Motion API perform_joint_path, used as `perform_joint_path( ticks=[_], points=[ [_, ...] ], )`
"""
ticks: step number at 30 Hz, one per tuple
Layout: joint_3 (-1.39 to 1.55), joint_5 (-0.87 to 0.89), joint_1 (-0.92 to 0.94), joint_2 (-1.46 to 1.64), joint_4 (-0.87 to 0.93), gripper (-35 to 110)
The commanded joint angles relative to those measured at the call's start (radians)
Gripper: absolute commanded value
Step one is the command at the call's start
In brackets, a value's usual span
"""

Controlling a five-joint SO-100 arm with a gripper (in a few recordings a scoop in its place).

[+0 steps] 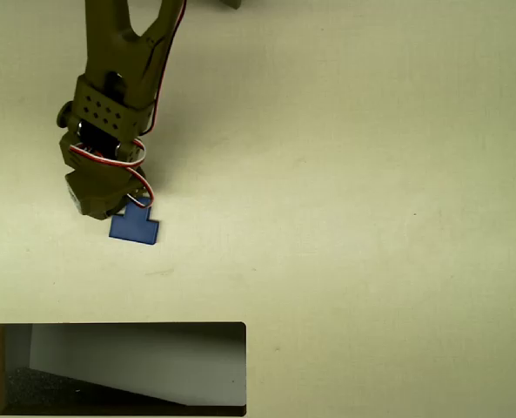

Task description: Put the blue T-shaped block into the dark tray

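The blue T-shaped block (135,226) lies flat on the pale table at the left, its wide bar toward the bottom of the picture and its stem pointing up. The olive-green arm comes down from the top edge, and its gripper (123,209) sits directly over the stem, covering the stem's top end. The fingers are hidden under the wrist body, so neither their spread nor any contact with the block shows. The dark tray (136,361) sits at the bottom left, well below the block, with a thin dark rim, a grey slanted wall and a black speckled floor.
Red and white wires (143,178) loop down the arm's side near the block. Pale bare tabletop (371,218) stretches across the middle and right. A small dark object (230,3) peeks in at the top edge.
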Motion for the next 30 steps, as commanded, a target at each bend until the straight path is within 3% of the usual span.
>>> perform_joint_path(
  ticks=[1, 15, 30],
  points=[
    [0.025, 0.026, -0.026, 0.02, 0.003, 0],
    [0.15, 0.146, -0.132, 0.114, 0.008, 0],
    [0.028, 0.265, -0.23, 0.037, 0.014, 0]
  ],
)
